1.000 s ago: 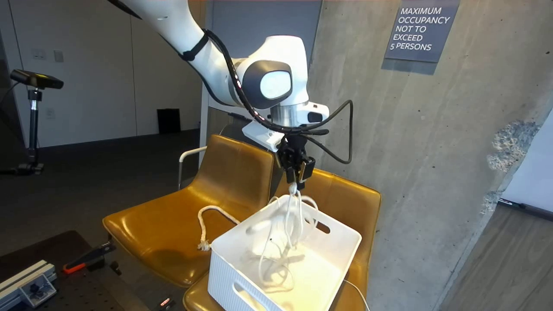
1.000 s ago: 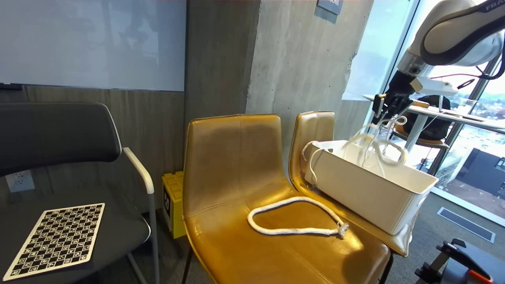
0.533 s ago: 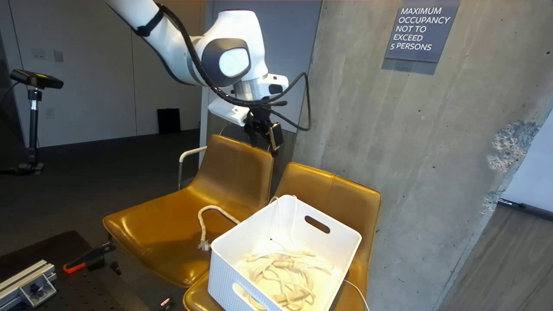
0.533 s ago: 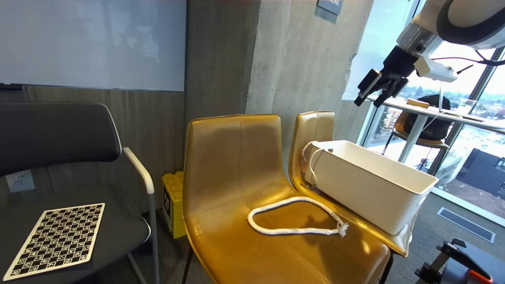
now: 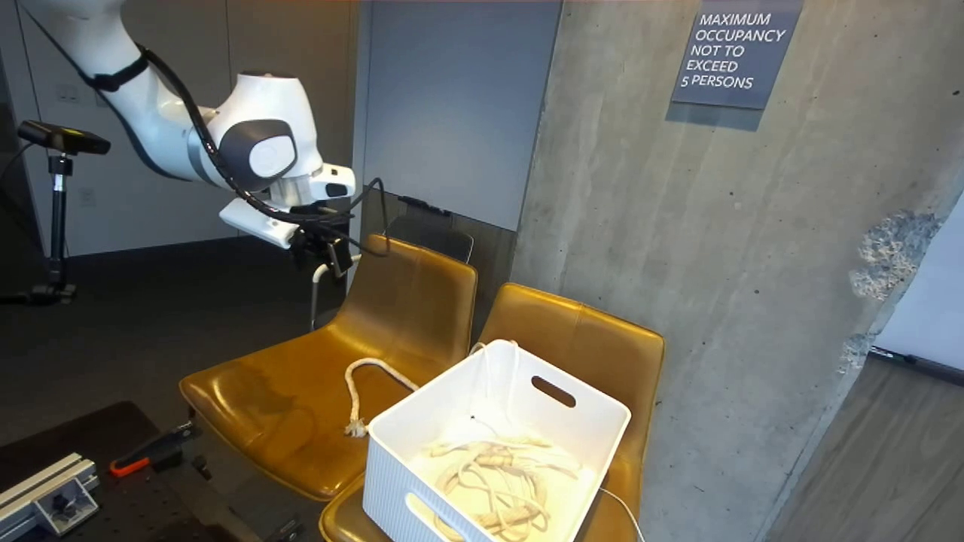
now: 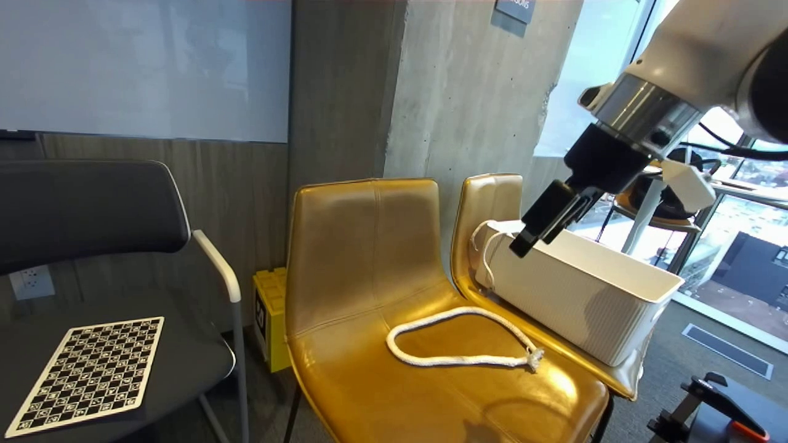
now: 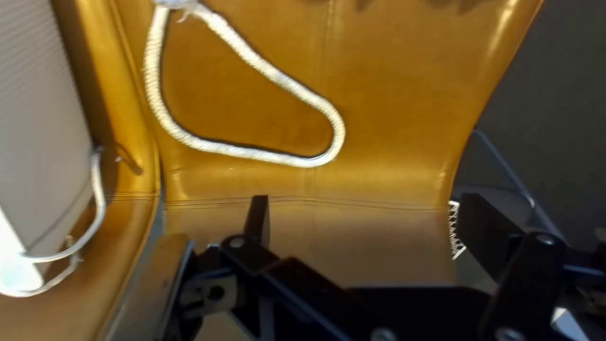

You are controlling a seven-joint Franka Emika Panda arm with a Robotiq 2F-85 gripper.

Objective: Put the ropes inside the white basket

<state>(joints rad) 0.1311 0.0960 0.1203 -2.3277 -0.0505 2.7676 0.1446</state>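
The white basket (image 5: 399,467) stands on a tan chair, and a loose pile of thin cream rope (image 5: 518,515) lies on its floor. A thin cord (image 6: 484,253) hangs over the basket's end, outside. On the neighbouring tan chair's seat rests a thick white rope (image 6: 455,360), bent in a loop with frayed ends; the wrist view shows this thick rope (image 7: 255,154) ahead of the fingers. My gripper (image 7: 364,208) is open, fingers wide apart and nothing between them. In an exterior view the gripper (image 6: 532,243) hangs above this seat, covering part of the basket behind it.
The rope's tan chair (image 6: 369,246) has a raised backrest. A dark chair (image 6: 92,215) with a checkered board (image 6: 92,369) and a yellow box (image 6: 271,317) stand beside it. Behind the basket rises a concrete wall (image 5: 738,263). A camera stand (image 5: 59,211) is at one side.
A second ago my gripper held thin cords above the basket. They now lie inside, the jaws have opened, and the arm has moved away from the basket to over the other chair.
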